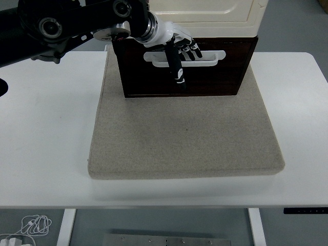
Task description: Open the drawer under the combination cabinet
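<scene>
You can't see all of the cabinet's cream upper part, cut off by the top edge, and the left hand [177,43] hides part of the drawer handle [205,57].

a single head view looks forward and down from high on the robot's side, far enough back to take in the whole tabletop [46,128], its near edge running across the picture's lower part.

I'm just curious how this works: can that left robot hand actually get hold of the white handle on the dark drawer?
Probably yes. The left robot hand is already at the white handle of the drawer, fingers over its bar, and nothing blocks it.
</scene>
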